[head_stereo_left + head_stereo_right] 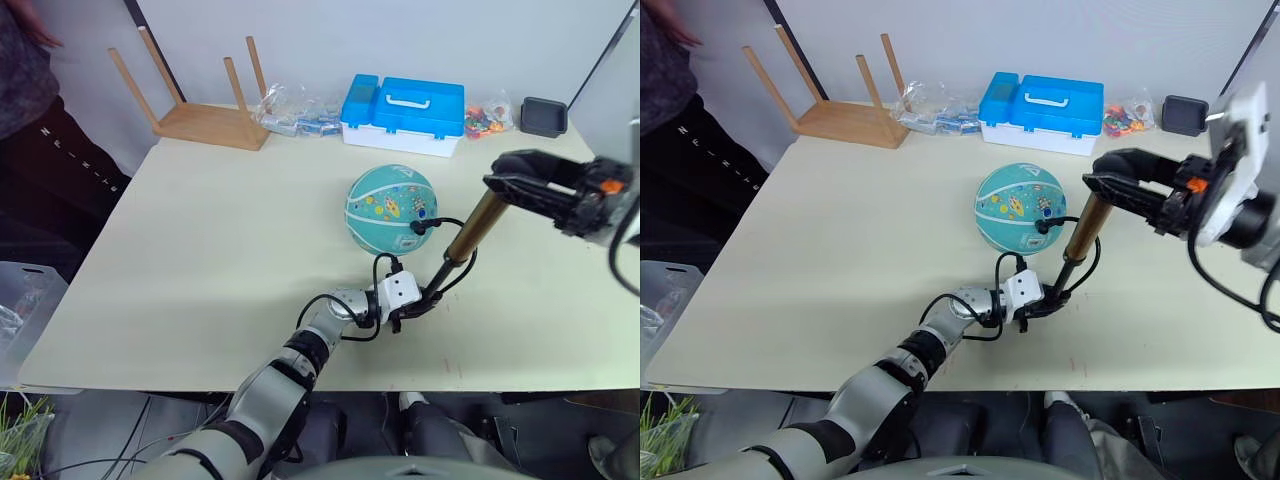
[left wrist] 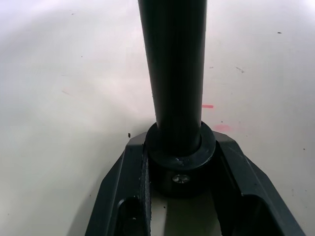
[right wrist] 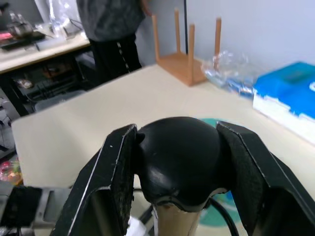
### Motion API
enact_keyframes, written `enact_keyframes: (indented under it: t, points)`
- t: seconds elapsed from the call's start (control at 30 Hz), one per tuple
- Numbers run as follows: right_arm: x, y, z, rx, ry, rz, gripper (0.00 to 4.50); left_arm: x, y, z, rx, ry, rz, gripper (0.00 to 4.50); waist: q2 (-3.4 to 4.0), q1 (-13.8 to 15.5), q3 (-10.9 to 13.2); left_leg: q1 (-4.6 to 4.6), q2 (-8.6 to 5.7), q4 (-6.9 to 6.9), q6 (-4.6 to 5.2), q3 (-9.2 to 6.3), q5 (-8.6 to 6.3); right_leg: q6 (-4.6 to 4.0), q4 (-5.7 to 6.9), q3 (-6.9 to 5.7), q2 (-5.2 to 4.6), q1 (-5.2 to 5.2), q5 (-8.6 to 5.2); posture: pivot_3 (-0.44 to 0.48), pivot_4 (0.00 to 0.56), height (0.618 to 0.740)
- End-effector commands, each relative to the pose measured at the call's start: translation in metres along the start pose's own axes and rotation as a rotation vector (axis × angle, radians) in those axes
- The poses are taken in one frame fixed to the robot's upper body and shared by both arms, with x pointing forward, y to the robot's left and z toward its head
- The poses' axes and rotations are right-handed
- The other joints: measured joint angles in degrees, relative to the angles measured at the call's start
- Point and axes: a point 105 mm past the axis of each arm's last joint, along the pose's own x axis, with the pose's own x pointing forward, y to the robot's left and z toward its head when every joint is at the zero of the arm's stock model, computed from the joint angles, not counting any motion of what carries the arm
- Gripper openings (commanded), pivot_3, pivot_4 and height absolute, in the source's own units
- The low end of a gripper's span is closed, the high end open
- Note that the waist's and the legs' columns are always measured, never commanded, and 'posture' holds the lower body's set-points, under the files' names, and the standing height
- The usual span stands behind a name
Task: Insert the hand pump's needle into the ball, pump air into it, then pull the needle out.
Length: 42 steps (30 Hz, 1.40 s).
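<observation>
The ball sits in the middle of the table. The needle looks stuck in its side already. The left gripper squeezes the pump bottom, the right gripper squeezes its handle. Pumping and pulling out are left

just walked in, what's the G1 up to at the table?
It is working a hand pump with both arms. The left gripper is shut on the pump's lower end near the table; the right gripper is shut on its black top. The pump stands tilted beside the teal ball, and its thin black hose loops to the ball's side, where the needle seems to be in.
</observation>
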Motion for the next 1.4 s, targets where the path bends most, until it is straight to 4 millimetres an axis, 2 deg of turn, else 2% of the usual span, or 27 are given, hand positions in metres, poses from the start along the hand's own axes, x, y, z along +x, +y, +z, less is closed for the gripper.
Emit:
enact_keyframes:
  t: [0.03,0.13,0.27,0.3,0.43,0.53,0.57,0.6,0.63,0.77,0.97,1.0,1.1,1.2,1.3,1.4]
  points:
    - [-0.005,0.003,0.015,-0.071,-0.069,-0.04,2.05,-0.018,-0.029,-0.061,-0.119,0.216,-0.067,1.09,-0.01,0.1,0.0,-0.02,0.0,0.02,0.02,-0.01,-0.01,0.0,0.0,-0.01,0.0,0.0,0.0,0.0,0.15,0.74]
    - [0.008,0.001,-0.035,-0.059,0.083,-0.057,2.05,-0.018,-0.03,-0.06,-0.115,0.21,-0.072,1.09,-0.19,0.0,-0.1,-0.01,0.02,0.04,0.03,-0.01,-0.02,0.01,0.0,-0.03,0.03,0.01,0.0,0.0,0.15,0.74]
    - [0.024,-0.004,-0.09,0.077,0.101,-0.083,2.05,-0.019,-0.032,-0.06,-0.11,0.204,-0.076,1.09,-0.73,-0.5,-0.5,0.34,0.03,-0.04,0.03,0.03,-0.02,0.03,0.02,0.01,0.19,0.26,-0.02,0.0,0.15,0.74]
    - [0.027,-0.004,-0.106,0.087,0.131,-0.084,2.05,-0.019,-0.032,-0.06,-0.109,0.203,-0.076,1.09,-0.71,-0.6,-0.5,0.69,0.07,-0.04,0.02,0.06,-0.03,0.04,0.0,0.03,0.23,0.57,-0.03,0.0,0.15,0.74]
    - [0.036,0.0,-0.181,0.169,0.262,-0.09,2.05,-0.022,-0.031,-0.062,-0.109,0.2,-0.062,1.09,-0.87,-1.0,-0.8,0.95,0.14,-0.1,0.01,0.03,-0.03,0.17,0.0,0.01,0.46,0.78,-0.13,0.0,0.15,0.74]
    - [0.035,0.004,-0.222,0.177,0.345,-0.084,2.05,-0.024,-0.03,-0.063,-0.11,0.201,-0.055,1.09,-1.07,-1.6,-1.1,1.52,0.16,-0.33,0.0,0.05,-0.04,0.19,-0.01,0.06,0.48,1.2,-0.25,0.0,0.15,0.74]
    - [0.035,0.004,-0.229,0.177,0.352,-0.083,2.05,-0.024,-0.03,-0.063,-0.109,0.2,-0.054,1.09,-1.09,-1.7,-1.2,1.61,0.18,-0.4,0.0,0.06,-0.04,0.19,0.0,0.07,0.51,1.23,-0.26,0.0,0.15,0.74]
    - [0.036,0.002,-0.228,0.173,0.339,-0.084,2.05,-0.025,-0.029,-0.063,-0.108,0.199,-0.053,1.09,-1.1,-1.9,-1.2,1.62,0.2,-0.4,0.0,0.05,-0.04,0.18,0.0,0.06,0.54,1.25,-0.27,0.0,0.15,0.74]
    - [0.037,-0.001,-0.215,0.154,0.3,-0.088,2.05,-0.025,-0.028,-0.062,-0.108,0.199,-0.051,1.09,-1.06,-2.0,-1.2,1.65,0.22,-0.4,0.0,0.04,-0.04,0.18,0.0,0.06,0.56,1.26,-0.27,0.0,0.15,0.74]
    - [0.038,-0.008,-0.15,0.062,0.144,-0.083,2.05,-0.027,-0.026,-0.063,-0.11,0.202,-0.042,1.09,-0.87,-1.9,-1.1,1.63,0.26,-0.37,-0.02,-0.01,-0.03,0.17,0.0,0.1,0.63,1.24,-0.27,0.0,0.15,0.74]
    - [0.026,0.003,-0.045,-0.057,-0.053,-0.026,2.05,-0.028,-0.02,-0.061,-0.11,0.205,-0.038,1.09,-0.05,-1.7,-0.1,1.17,0.17,-0.22,-0.02,0.02,-0.03,0.01,0.0,0.12,0.37,0.94,-0.14,0.0,0.15,0.74]
    - [0.022,0.006,-0.028,-0.071,-0.083,-0.015,2.05,-0.028,-0.02,-0.061,-0.108,0.207,-0.04,1.09,-0.03,-1.7,-0.1,0.83,0.09,-0.14,-0.01,-0.01,-0.02,-0.04,0.01,0.07,0.28,0.62,-0.08,0.0,0.15,0.74]
    - [0.01,0.01,0.011,-0.092,-0.143,-0.003,2.05,-0.028,-0.019,-0.06,-0.103,0.209,-0.05,1.09,0.11,-1.5,0.1,0.42,0.04,-0.03,-0.01,-0.02,-0.01,-0.08,0.08,0.06,0.26,0.26,-0.04,0.0,0.15,0.74]
    - [0.001,0.017,0.036,-0.09,-0.177,0.006,2.05,-0.028,-0.018,-0.059,-0.1,0.21,-0.053,1.09,-0.05,-1.2,0.2,0.17,0.02,-0.03,0.0,-0.02,0.0,-0.04,0.06,0.09,0.14,0.02,0.03,0.0,0.15,0.74]
    - [0.001,0.024,0.039,-0.087,-0.154,0.019,2.05,-0.028,-0.018,-0.059,-0.099,0.209,-0.056,1.09,-0.14,-1.1,0.3,0.09,0.05,-0.04,0.01,-0.02,-0.02,-0.05,0.03,0.09,0.11,-0.02,0.03,0.0,0.15,0.74]
    - [0.012,0.021,0.001,-0.067,-0.027,0.003,2.05,-0.028,-0.019,-0.059,-0.099,0.208,-0.059,1.09,-0.19,-1.1,0.2,0.07,0.06,-0.03,0.02,0.01,-0.02,-0.05,0.03,0.12,0.1,-0.03,0.03,0.0,0.15,0.74]
